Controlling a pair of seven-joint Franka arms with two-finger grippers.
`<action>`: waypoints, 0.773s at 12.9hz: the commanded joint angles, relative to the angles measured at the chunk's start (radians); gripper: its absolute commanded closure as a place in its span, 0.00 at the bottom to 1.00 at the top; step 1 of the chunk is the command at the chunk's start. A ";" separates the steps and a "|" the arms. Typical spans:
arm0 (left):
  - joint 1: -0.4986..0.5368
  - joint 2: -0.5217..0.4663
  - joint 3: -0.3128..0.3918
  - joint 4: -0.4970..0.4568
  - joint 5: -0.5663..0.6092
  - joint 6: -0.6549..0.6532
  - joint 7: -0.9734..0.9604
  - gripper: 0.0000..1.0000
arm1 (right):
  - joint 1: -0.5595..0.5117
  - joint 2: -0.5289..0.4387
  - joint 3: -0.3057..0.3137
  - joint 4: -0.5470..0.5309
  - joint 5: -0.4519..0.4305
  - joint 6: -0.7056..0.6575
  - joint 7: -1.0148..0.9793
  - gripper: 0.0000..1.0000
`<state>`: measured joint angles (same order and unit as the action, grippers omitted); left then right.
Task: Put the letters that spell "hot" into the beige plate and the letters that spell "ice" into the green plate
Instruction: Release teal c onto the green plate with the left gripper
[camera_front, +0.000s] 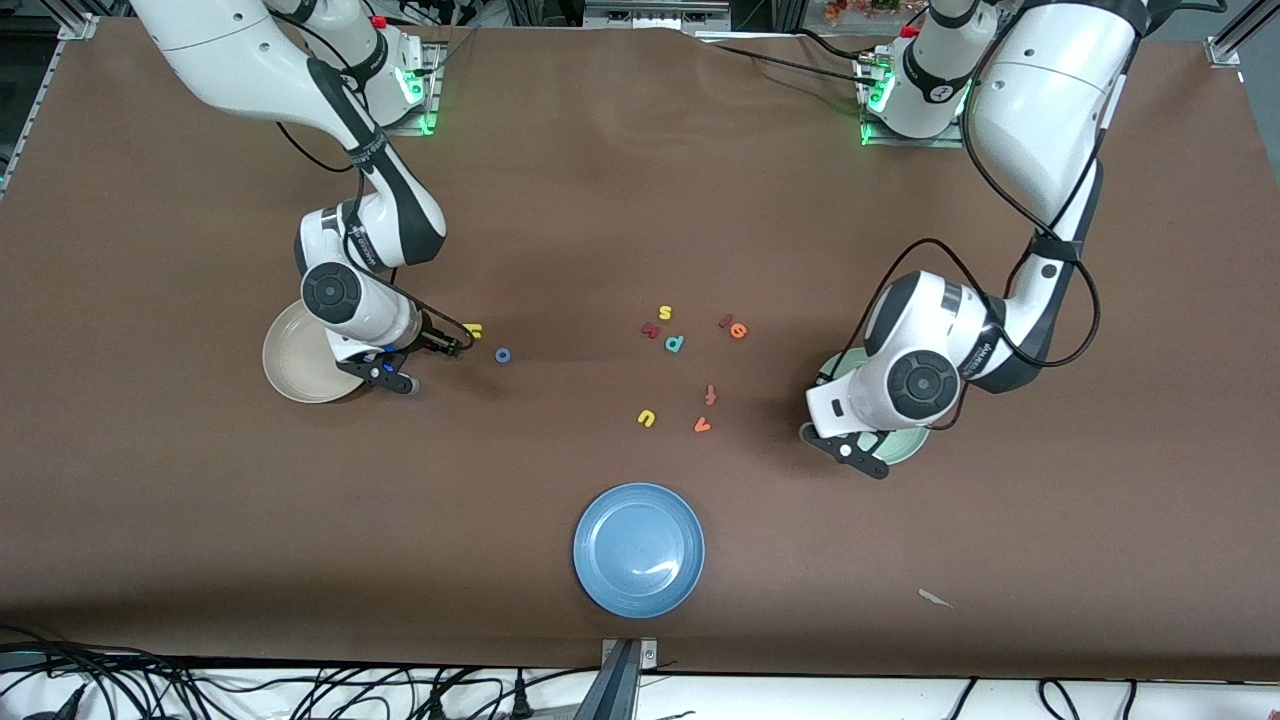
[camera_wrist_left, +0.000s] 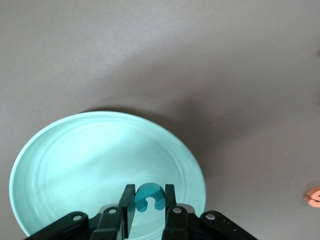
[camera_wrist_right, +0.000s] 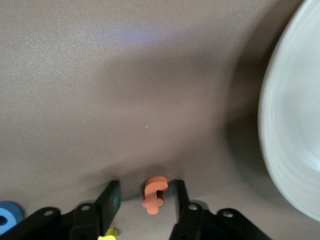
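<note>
The left gripper (camera_wrist_left: 150, 204) is held over the green plate (camera_wrist_left: 75, 160), its jaws clamped on the teal c (camera_wrist_left: 148, 196). The right gripper (camera_wrist_right: 146, 187) is set low beside the beige plate (camera_wrist_right: 295, 125), jaws open, with the orange t (camera_wrist_right: 153, 196) between them, untouched. The h (camera_front: 472, 328) and o (camera_front: 502, 354) are seen just beside it at mid-height of the front view. The i (camera_front: 726, 320) and e (camera_front: 738, 331) are left touching near the frame's centre.
</note>
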<state>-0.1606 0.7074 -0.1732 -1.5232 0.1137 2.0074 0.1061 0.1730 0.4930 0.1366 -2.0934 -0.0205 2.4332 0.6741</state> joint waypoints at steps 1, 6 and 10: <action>0.007 -0.006 -0.006 -0.005 0.037 -0.013 0.000 0.46 | 0.000 0.013 -0.005 -0.004 -0.013 0.013 0.005 0.53; -0.013 -0.017 -0.018 -0.005 0.026 -0.044 -0.152 0.00 | -0.001 0.012 -0.005 -0.002 -0.013 0.010 0.005 0.84; -0.091 -0.020 -0.025 -0.005 0.020 -0.081 -0.587 0.00 | -0.001 0.012 -0.005 0.001 -0.012 0.009 0.013 0.95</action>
<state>-0.2062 0.7035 -0.1977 -1.5234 0.1138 1.9495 -0.2836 0.1728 0.4882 0.1357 -2.0921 -0.0204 2.4305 0.6740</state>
